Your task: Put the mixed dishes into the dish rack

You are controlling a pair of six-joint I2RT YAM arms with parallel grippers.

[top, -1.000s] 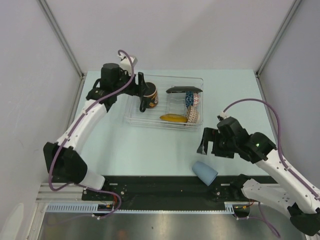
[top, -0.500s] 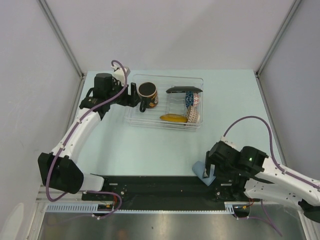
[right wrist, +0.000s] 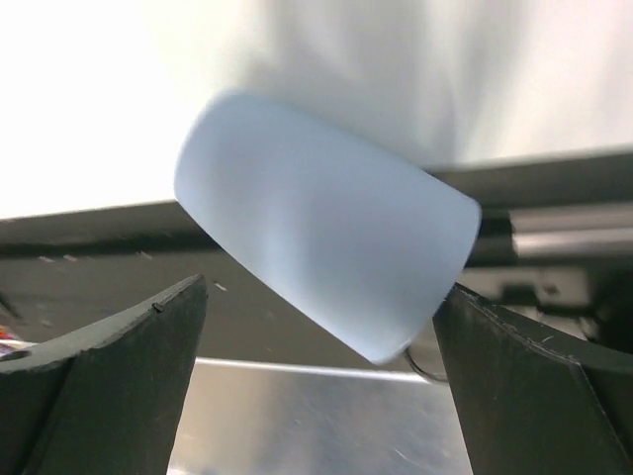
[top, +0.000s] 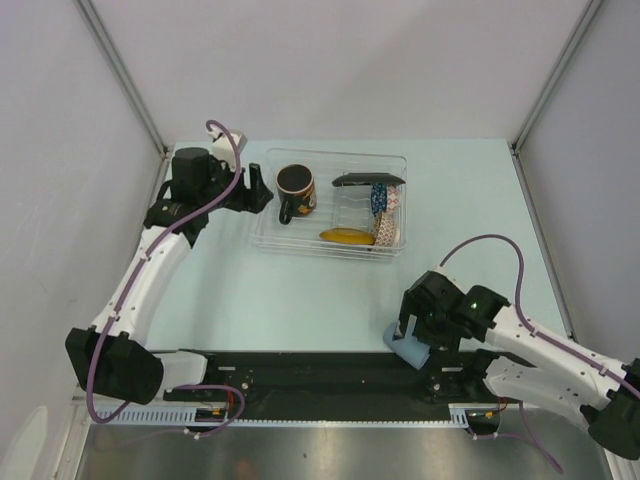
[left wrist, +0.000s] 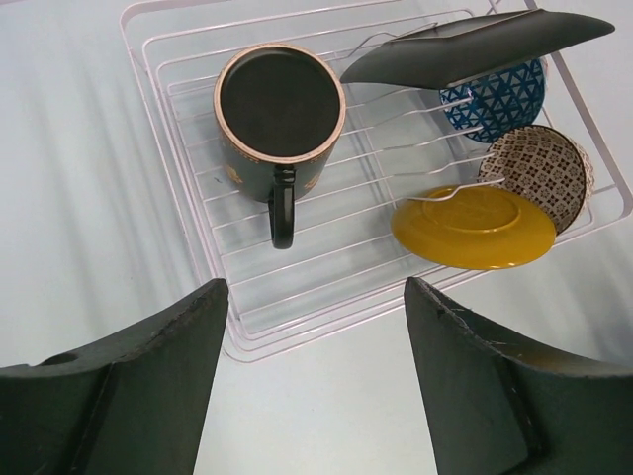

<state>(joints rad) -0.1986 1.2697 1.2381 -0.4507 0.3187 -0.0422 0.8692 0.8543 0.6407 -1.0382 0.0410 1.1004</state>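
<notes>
The clear dish rack [top: 262, 240] stands at the back middle of the table. It holds the black mug [top: 296, 190] upright, the black square plate [top: 367, 180], the blue-white bowl [top: 379, 197] and the yellow saucer [top: 346, 236]. My left gripper [top: 258, 190] is open and empty just left of the rack. In its wrist view the mug [left wrist: 279, 109], plate [left wrist: 475, 45], bowl [left wrist: 495, 99] and saucer [left wrist: 473, 228] show ahead of the gripper [left wrist: 316, 396]. The light-blue cup [top: 405, 347] lies on its side at the table's near edge. My right gripper [top: 412, 340] is open astride the cup [right wrist: 316, 262].
A brown patterned dish [left wrist: 539, 168] leans in the rack beside the saucer. A black strip [top: 300, 375] and a metal rail run along the near edge under the cup. Grey walls close in the left, back and right sides.
My left gripper has drawn back left from the mug and out of the rack. My right arm has swung to the near edge and come down over the light-blue cup.
</notes>
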